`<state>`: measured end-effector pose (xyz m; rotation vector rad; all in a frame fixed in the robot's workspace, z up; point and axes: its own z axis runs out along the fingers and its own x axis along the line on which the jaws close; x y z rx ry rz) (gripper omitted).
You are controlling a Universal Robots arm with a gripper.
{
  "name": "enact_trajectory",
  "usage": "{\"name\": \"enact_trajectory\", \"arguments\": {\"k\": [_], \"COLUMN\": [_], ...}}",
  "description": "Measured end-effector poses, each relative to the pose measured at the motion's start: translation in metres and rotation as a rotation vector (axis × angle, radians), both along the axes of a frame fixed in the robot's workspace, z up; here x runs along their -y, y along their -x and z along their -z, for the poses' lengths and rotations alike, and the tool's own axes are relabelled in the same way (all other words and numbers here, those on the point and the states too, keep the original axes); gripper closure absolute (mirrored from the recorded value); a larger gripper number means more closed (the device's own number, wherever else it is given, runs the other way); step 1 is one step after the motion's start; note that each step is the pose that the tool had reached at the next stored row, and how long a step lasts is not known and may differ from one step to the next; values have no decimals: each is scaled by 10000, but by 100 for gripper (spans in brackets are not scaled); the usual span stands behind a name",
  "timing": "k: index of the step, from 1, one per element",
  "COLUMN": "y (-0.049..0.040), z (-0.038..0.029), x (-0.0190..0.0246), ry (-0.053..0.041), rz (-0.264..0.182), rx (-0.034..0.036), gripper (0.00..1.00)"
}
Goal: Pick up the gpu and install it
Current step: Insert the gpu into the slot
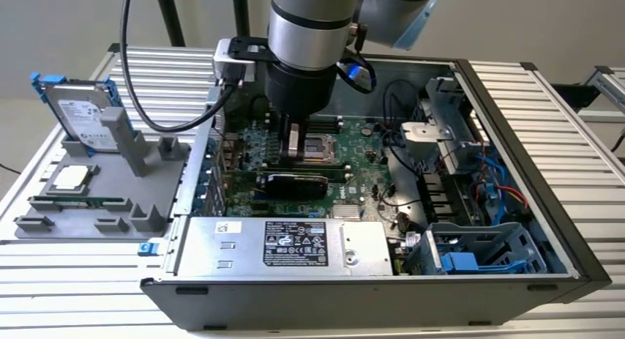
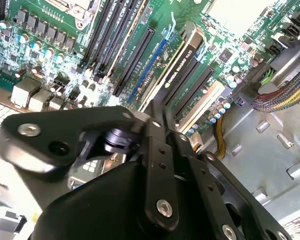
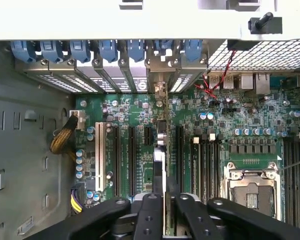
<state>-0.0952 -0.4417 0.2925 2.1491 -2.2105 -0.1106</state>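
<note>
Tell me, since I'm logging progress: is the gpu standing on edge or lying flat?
On edge. The gpu stands upright on the motherboard in the exterior view; in the first wrist view it shows edge-on among the slots, within the claw.

GPU (image 1: 293, 181): short, thin rectangular expansion card. In the exterior view it stands on its long edge inside the open computer case, black cooler shroud facing the camera, long axis running across the motherboard, just below the CPU socket. In the second wrist view the GPU (image 2: 182, 62) appears as a narrow black-and-light strip seen nearly edge-on, set among the black expansion slots, parallel to them. In the first wrist view the GPU (image 3: 161, 150) is seen edge-on from above, a thin vertical line between two slots; its silver end bracket sits at the rear slot openings. Whether it is fully seated cannot be told.
</note>
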Motion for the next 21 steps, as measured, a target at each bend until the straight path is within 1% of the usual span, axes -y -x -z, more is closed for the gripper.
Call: {"name": "enact_trajectory", "arguments": {"k": [16, 21], "y": [3, 42], "z": [0, 0], "x": [0, -3], "ry": [-7, -7], "rz": [0, 0], "rx": [-1, 1], "gripper": [100, 100]}}
